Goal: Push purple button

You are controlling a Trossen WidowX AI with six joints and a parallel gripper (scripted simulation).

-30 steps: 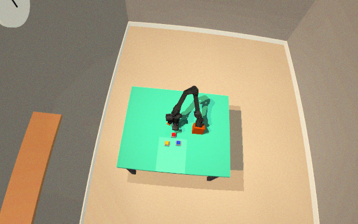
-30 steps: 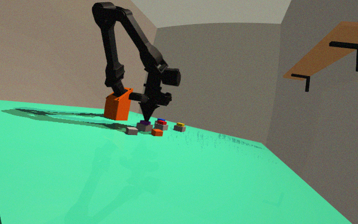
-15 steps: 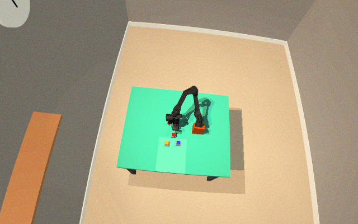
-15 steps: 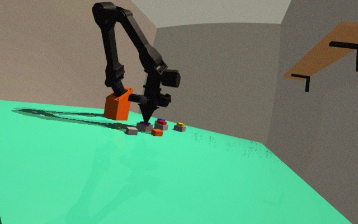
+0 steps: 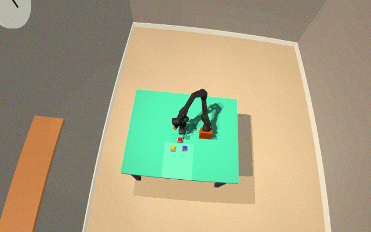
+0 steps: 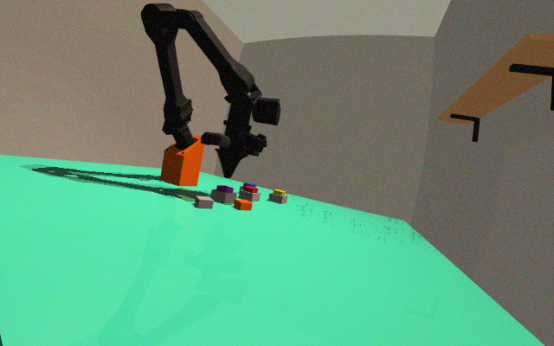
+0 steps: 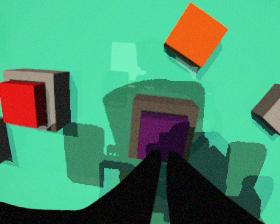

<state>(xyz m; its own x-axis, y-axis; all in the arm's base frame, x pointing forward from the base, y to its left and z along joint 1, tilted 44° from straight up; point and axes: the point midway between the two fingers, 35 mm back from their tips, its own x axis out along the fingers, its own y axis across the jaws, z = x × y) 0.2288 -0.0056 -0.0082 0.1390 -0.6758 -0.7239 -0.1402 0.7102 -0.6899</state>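
Purple btn just below the closed jaws; short way down, by my judgement

The gripper (image 5: 181,127) (image 6: 228,176) (image 7: 163,157) was closed, w/ nothing held; its tips pointed down, above and near the purple btn (image 6: 225,189) (image 7: 156,127), w/ a small gap in ext. view; in wrist view they overlapped the near edge of its cap, so the press probably needed a small centring, then straight down; the cap looked about square, thus no long axis to follow; the one arm was the only one to do it; the press seemed not yet made, or already released, I could not tell which.

Count: 4 btns, 1 per colour; in wrist view the red btn (image 5: 179,140) (image 6: 250,189) (image 7: 21,104) was left of the purple one; in ext. view the blue btn (image 5: 185,148) (image 6: 249,184) and the yellow btn (image 5: 173,148) (image 6: 279,192) were to its right; 2 blocks: orange block (image 5: 174,127) (image 6: 242,205) (image 7: 196,35) beyond it to the upper right in wrist view, grey block (image 6: 203,202) (image 7: 277,112) right of it.
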